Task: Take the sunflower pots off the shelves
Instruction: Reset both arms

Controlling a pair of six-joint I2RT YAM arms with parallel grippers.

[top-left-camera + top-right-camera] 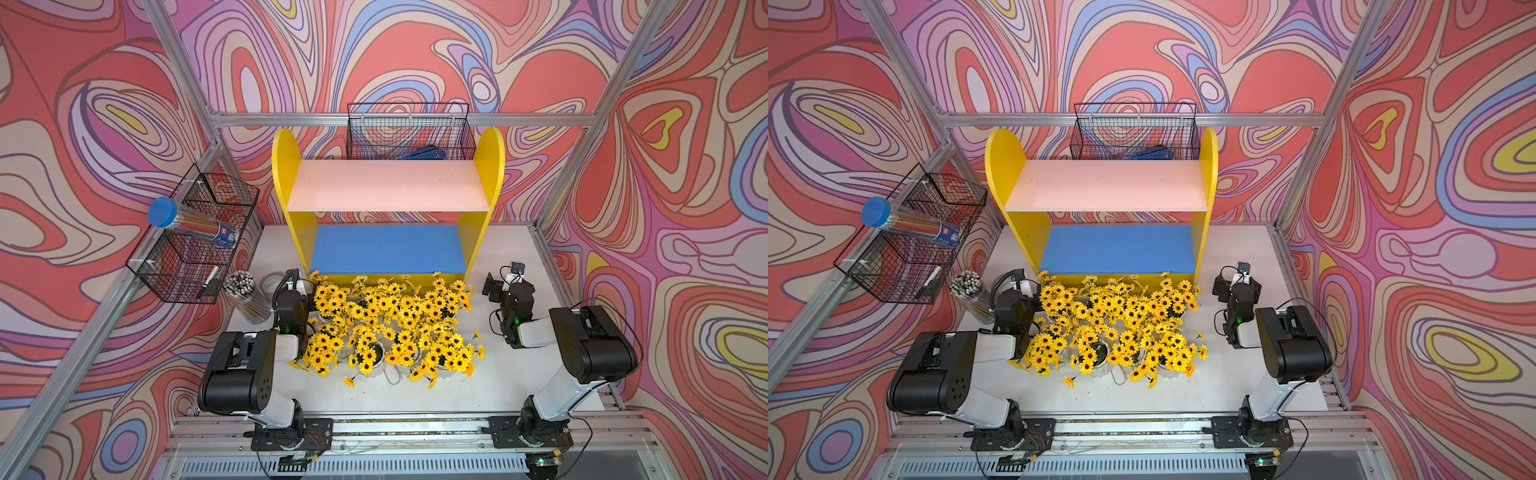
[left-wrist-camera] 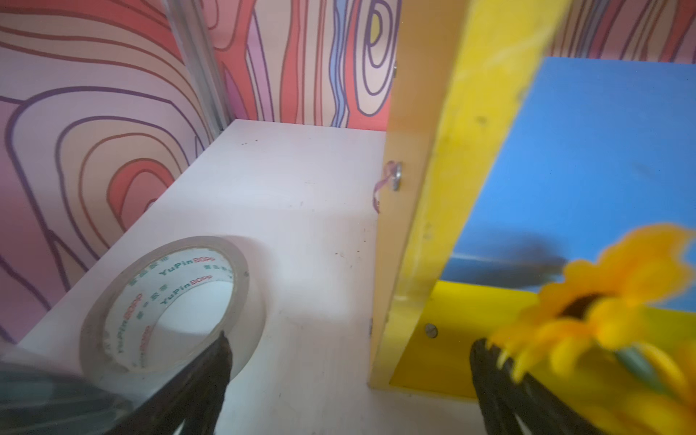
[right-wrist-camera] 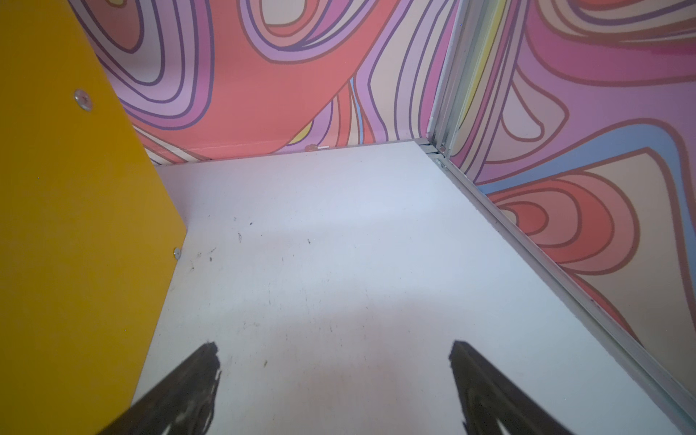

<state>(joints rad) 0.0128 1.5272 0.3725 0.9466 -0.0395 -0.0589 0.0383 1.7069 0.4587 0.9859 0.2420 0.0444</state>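
Left pincer (image 2: 346, 341) and right pincer (image 3: 335, 344) are held open; between them sunflower pots (image 1: 390, 328) are crowded, count hidden by flowers; two shelves (image 1: 388, 185) beyond.

2 black wire baskets. Back basket (image 1: 409, 131) hangs on the rear rail with a blue item (image 1: 422, 154) inside. Left basket (image 1: 195, 237) holds a tilted blue-capped pencil tube (image 1: 187, 222) and a marker (image 1: 210, 280). Clear pencil jar (image 1: 245, 295) stands on the white table (image 1: 415, 395), tape roll (image 2: 169, 305) flat beside it.
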